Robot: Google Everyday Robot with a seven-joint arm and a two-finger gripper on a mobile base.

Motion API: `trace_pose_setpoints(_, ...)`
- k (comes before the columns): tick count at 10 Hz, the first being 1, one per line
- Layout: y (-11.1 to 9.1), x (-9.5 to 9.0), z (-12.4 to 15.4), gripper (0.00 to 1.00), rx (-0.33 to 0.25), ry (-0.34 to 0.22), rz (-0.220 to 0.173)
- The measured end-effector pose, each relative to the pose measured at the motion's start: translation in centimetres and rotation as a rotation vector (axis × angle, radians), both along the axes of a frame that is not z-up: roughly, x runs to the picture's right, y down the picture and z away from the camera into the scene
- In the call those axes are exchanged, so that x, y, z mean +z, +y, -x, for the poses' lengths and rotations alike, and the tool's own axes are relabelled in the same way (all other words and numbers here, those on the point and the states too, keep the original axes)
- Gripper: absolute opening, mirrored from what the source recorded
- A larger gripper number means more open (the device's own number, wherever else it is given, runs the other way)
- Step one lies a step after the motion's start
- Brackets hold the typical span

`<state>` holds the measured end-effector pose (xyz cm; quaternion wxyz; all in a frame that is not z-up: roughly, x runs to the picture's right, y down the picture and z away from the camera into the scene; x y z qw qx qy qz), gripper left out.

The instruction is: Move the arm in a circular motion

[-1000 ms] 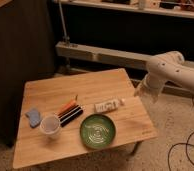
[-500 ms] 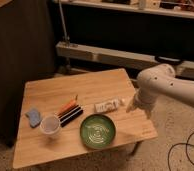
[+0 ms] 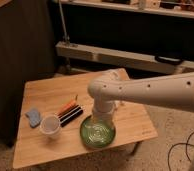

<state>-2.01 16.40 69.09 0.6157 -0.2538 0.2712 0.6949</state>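
The arm (image 3: 150, 91) is a thick off-white tube reaching in from the right edge across the wooden table (image 3: 45, 95). It bends at a rounded joint (image 3: 106, 90) and points downward. Its lower end, with the gripper (image 3: 102, 119), hangs over the far rim of the green plate (image 3: 96, 135). The arm covers the middle of the table behind it.
A clear plastic cup (image 3: 50, 125) stands left of the plate. Orange and dark markers (image 3: 69, 111) lie beside it, and a blue cloth-like item (image 3: 34, 116) sits near the left edge. A metal shelf rail (image 3: 115, 55) and a dark cabinet (image 3: 20, 55) stand behind. Cables (image 3: 182, 147) trail on the floor at right.
The arm has swung left and toward the camera, from the table's right edge to over the green plate. It now hides the small white item that lay mid-table.
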Motion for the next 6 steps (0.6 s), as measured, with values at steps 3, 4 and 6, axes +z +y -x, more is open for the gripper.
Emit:
trace_pose_setpoints(3,-2.4,2.5,5.9,0.65,-0.092,-0.049,-0.057)
trace_pose_setpoints(4,-3.9,3.5,6.7,0.65,-0.111,-0.040,-0.078)
trace_pose_setpoints(6,-7.6,5.7,6.2,0.65,-0.141,0.001,-0.116)
